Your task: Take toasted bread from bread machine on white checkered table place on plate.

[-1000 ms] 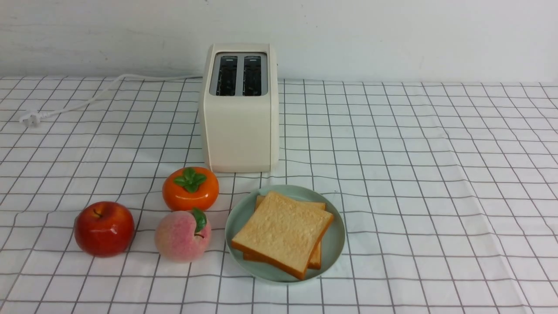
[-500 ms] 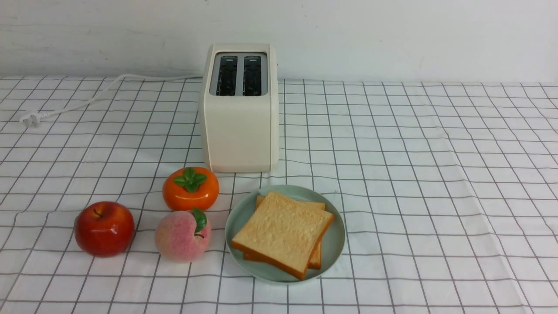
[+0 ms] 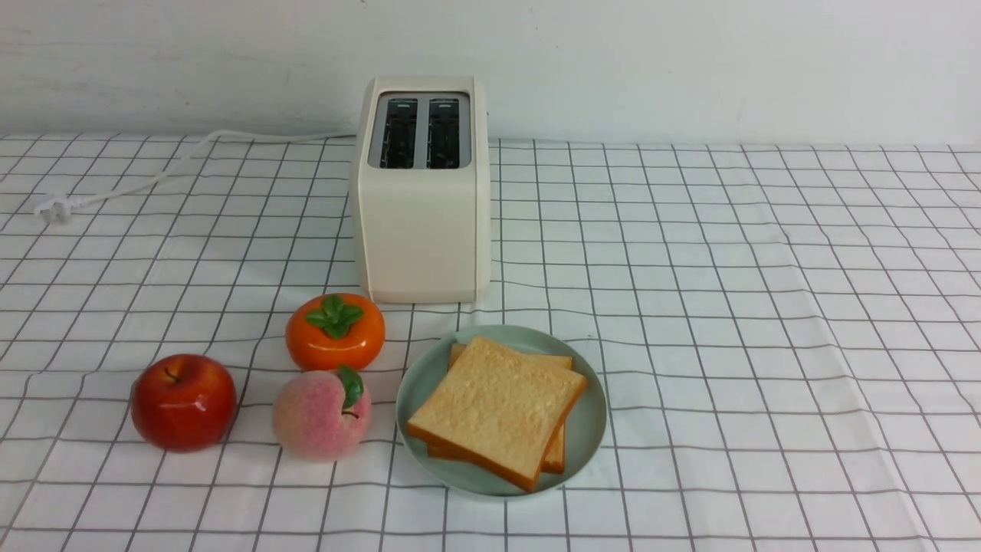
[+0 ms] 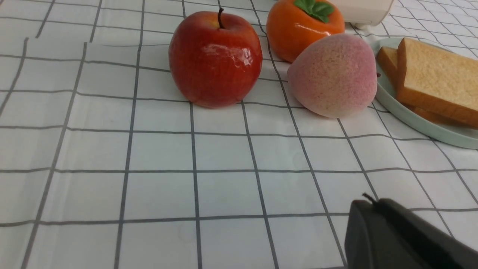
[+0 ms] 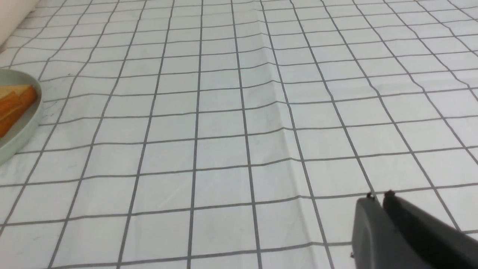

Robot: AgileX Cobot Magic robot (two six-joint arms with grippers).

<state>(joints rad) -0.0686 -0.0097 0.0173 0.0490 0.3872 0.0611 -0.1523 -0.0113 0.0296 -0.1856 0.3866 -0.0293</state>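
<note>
Two slices of toasted bread (image 3: 498, 406) lie stacked on the mint-green plate (image 3: 586, 429) at the front of the white checkered table (image 3: 728, 307). The cream bread machine (image 3: 421, 222) stands behind the plate, both slots dark and empty. No gripper shows in the front view. In the left wrist view my left gripper (image 4: 369, 201) is shut and empty, low over the cloth, with the toast (image 4: 429, 78) and plate (image 4: 410, 119) ahead. In the right wrist view my right gripper (image 5: 378, 198) is shut and empty over bare cloth, the plate's edge (image 5: 22, 127) far off to the side.
A red apple (image 3: 182, 401), a pink peach (image 3: 322, 414) and an orange persimmon (image 3: 335, 331) sit left of the plate. The toaster's white cord (image 3: 176, 165) runs to a plug at the far left. A white wall stands behind the table.
</note>
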